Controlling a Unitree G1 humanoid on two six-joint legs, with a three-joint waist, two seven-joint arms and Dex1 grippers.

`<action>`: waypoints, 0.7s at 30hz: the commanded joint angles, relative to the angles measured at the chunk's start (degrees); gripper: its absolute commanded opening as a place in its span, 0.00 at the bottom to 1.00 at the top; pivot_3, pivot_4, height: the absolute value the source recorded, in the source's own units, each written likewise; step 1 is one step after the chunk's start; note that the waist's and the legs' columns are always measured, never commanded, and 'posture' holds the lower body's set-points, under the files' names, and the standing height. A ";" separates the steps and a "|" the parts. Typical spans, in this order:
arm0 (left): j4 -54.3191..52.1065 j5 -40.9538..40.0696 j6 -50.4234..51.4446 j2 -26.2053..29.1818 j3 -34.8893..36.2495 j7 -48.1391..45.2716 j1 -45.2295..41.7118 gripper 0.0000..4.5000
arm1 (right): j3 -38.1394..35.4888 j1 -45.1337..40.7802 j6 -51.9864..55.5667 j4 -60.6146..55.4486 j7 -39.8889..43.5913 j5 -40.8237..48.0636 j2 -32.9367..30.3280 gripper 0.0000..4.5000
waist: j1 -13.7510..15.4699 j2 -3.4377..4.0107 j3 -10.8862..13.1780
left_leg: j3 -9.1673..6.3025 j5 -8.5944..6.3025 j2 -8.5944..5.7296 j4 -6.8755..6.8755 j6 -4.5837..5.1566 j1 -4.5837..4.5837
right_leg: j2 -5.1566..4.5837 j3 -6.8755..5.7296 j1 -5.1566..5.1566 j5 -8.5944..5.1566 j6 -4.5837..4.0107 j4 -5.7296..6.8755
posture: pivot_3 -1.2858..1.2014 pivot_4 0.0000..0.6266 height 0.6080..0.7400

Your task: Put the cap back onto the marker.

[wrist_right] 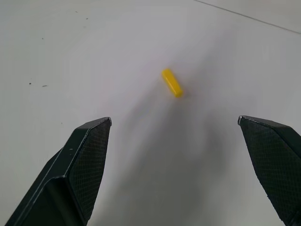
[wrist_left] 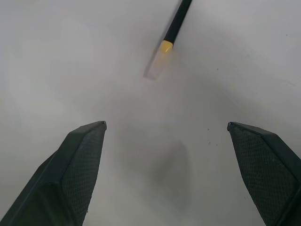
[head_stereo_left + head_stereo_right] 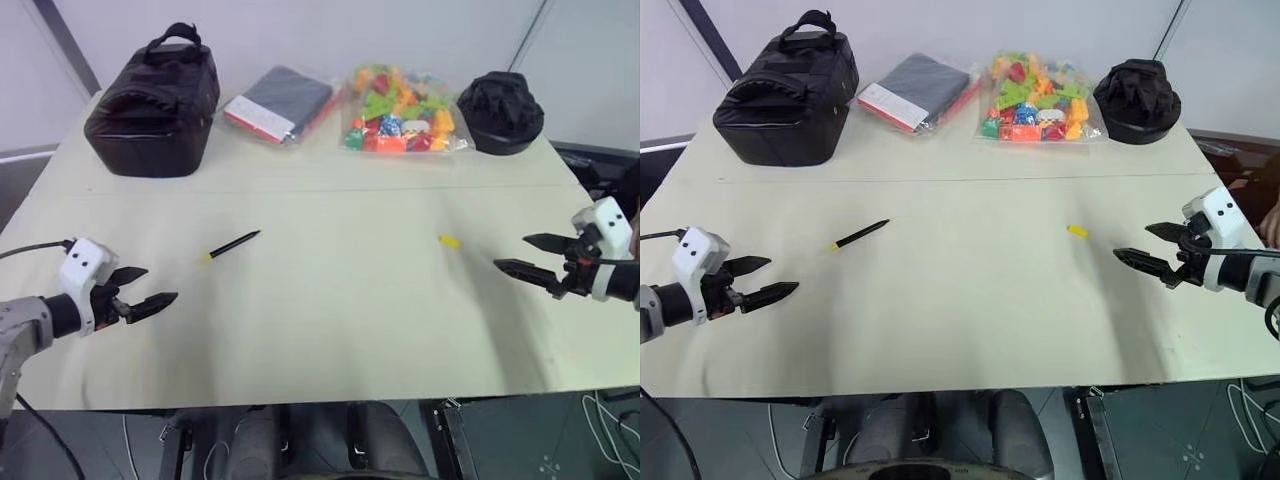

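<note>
Both end effectors stand wide open and hold nothing: the left end effector [image 3: 150,287] near the marker [image 3: 232,245], the right end effector [image 3: 520,253] near the cap [image 3: 449,241]. On the tabletop [image 3: 330,310] the cap lies well apart from the marker. Both look light, rigid and probably slick; grip the marker mid-barrel, the cap across its sides.

Bright yellow cap [image 3: 449,241] on the pale cream table [image 3: 330,320]; black marker [image 3: 233,245] (yellow at one end); black bag [image 3: 152,103]; multicoloured blocks [image 3: 402,112], red, green, orange, blue; black, mesh-textured gripper fingers [image 1: 82,165].
</note>
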 commanded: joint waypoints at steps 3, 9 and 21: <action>-2.20 -0.81 -1.76 -0.74 1.68 0.26 -1.16 0.96 | -0.14 -0.54 -0.79 -1.19 -0.57 -0.02 0.65 1.00 | -0.17 0.00 0.00 | 0.03 -0.01 -0.10 -0.19 -0.02 -0.01 | -0.14 0.01 0.10 0.00 -0.01 -0.06 | 0.52 0.24 1.00; -2.21 -0.69 -1.92 -1.27 1.56 0.43 -1.50 0.96 | -0.27 0.52 -0.55 -2.43 -1.36 0.23 1.34 1.00 | -0.24 0.03 -0.02 | 0.10 0.11 -0.20 -0.57 0.10 0.00 | -0.26 -0.08 0.00 -0.06 -0.12 -0.06 | 0.52 0.24 1.00; -0.56 -0.02 -2.44 -1.48 0.57 0.52 -3.69 0.96 | -0.48 1.12 -0.18 -4.07 -2.92 0.41 2.16 1.00 | -0.15 0.03 -0.02 | 0.12 0.13 -0.22 -0.51 0.14 0.00 | -0.21 -0.17 0.06 -0.06 -0.11 -0.05 | 0.52 0.24 1.00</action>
